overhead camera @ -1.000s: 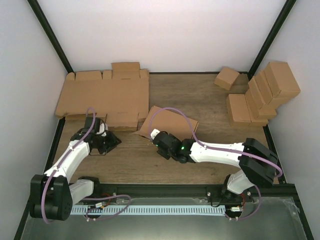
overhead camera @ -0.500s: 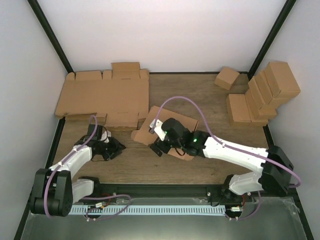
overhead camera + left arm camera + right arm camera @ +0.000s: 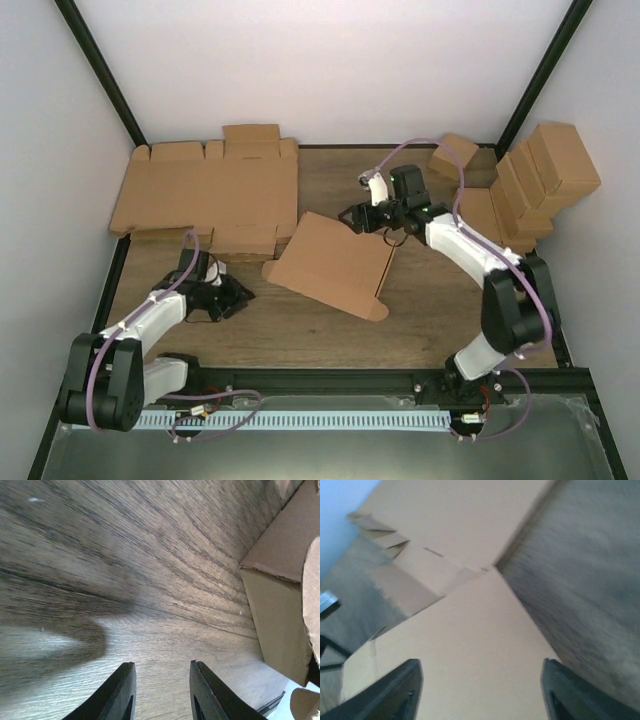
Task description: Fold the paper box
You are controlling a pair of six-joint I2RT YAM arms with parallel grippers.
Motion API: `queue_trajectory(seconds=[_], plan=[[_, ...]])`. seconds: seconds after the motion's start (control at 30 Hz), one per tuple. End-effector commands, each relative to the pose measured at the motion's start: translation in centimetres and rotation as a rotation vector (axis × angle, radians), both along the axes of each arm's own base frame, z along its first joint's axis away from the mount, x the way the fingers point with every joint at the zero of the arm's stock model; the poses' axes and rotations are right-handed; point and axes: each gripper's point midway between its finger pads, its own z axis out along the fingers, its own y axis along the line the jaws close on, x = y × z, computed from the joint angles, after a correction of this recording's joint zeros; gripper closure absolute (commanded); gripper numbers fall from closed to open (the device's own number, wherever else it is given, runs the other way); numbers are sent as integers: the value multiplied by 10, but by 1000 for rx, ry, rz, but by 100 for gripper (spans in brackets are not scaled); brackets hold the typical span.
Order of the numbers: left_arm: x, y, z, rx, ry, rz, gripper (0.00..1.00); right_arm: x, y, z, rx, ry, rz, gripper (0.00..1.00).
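Observation:
The paper box (image 3: 332, 266) is a plain brown cardboard shape lying mid-table, its big top panel sloping down to the near right. My right gripper (image 3: 352, 217) hovers over the box's far edge, open, its fingers spread wide apart. In the right wrist view the box panel (image 3: 465, 645) fills the space below my right gripper (image 3: 480, 682), and nothing sits between the fingers. My left gripper (image 3: 242, 295) is low over the wood, left of the box and apart from it. Seen from the left wrist, my left gripper (image 3: 161, 675) shows a narrow empty gap, with the box (image 3: 277, 575) at the right.
A pile of flat cardboard blanks (image 3: 210, 190) covers the far left corner. Several small ready-made boxes (image 3: 530, 185) stack at the far right, with one loose box (image 3: 453, 155) beside them. Black frame posts and white walls bound the wooden table (image 3: 440, 290).
My right arm swung from the near side of the box over to its far edge, and its gripper opened. The box panel now lies uncovered. My left gripper shifted slightly toward the near right.

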Motion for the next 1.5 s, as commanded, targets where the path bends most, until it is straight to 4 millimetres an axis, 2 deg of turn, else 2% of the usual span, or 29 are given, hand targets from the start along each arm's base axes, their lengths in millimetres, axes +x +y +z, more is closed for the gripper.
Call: queue_trajectory(seconds=[0.0,0.07,0.17,0.37,0.6,0.83,0.97,1.17,1.33,1.47], plan=[[-4,-10,6,-21,-18,-50,69,33,-16,-28,93,141,-32,42],[-8,-16,4,-26,-14,-70,69,43,-19,-46,59,160,-46,48],[-11,-26,1,-36,-6,-94,70,49,-20,-65,20,187,-41,52],[-11,-37,-3,-40,3,-115,70,63,-39,-97,-119,179,-125,44],[-9,-44,-6,-30,14,-141,70,60,-34,-114,-113,211,-86,52],[-8,-51,-11,-26,25,-167,71,48,-26,-122,-61,253,-25,52],[-5,-53,-11,-22,18,-181,71,55,-34,-139,-69,303,-54,57],[-1,-57,-10,-28,2,-194,71,62,-43,-152,-79,320,-89,67],[2,-61,-12,-20,0,-204,71,70,-53,-150,4,350,-80,77],[2,-79,-13,-63,-6,-225,71,75,-52,-149,8,354,-65,78]])
